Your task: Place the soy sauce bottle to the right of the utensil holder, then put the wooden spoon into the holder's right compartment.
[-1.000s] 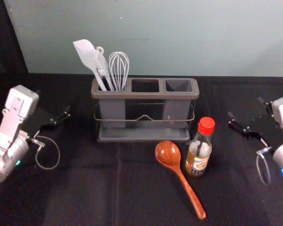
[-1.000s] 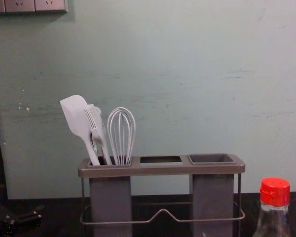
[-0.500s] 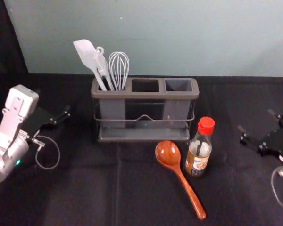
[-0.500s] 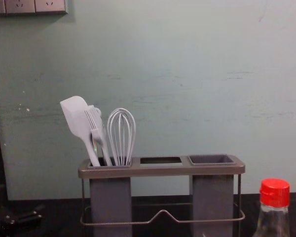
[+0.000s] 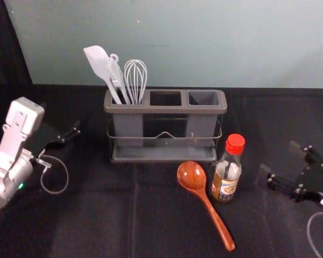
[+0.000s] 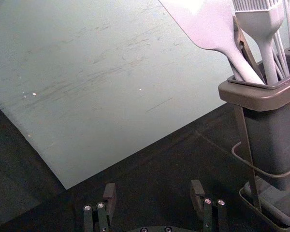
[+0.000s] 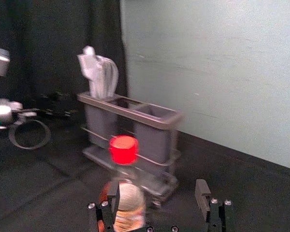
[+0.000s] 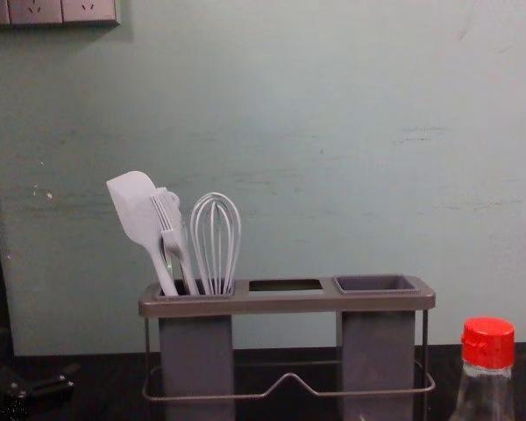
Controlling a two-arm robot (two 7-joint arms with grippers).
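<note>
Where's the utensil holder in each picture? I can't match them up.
Head view: holder near the middle, beyond wooden spoon and bottle.
Chest view: holder low in the middle, left of the bottle.
Left wrist view: holder past the left gripper, cut off.
Right wrist view: holder behind the bottle.
Shared landmark: white utensils standing in it.
</note>
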